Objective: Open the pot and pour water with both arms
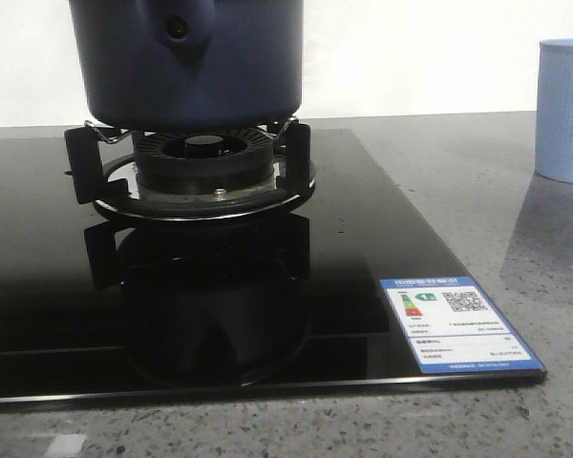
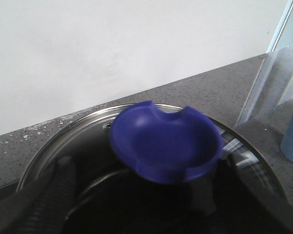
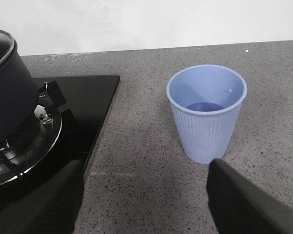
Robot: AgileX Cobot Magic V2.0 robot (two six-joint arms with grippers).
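The dark navy pot [image 1: 191, 67] stands on the gas burner [image 1: 205, 157]; it also shows in the right wrist view [image 3: 10, 92]. In the left wrist view its glass lid [image 2: 78, 122] with a steel rim is on the pot, with a blue knob [image 2: 166, 141] in the middle. My left gripper [image 2: 146, 195] is open just above the lid, with one finger on each side of the knob. My right gripper [image 3: 146, 195] is open and empty over the counter, just short of the pale blue ribbed cup [image 3: 206, 114]. Neither gripper shows in the front view.
The burner sits in a black glass hob [image 1: 267, 286] with a blue energy label [image 1: 454, 324] at its front right corner. The cup [image 1: 565, 110] stands on the grey speckled counter [image 1: 516, 210] right of the hob. A white wall runs behind.
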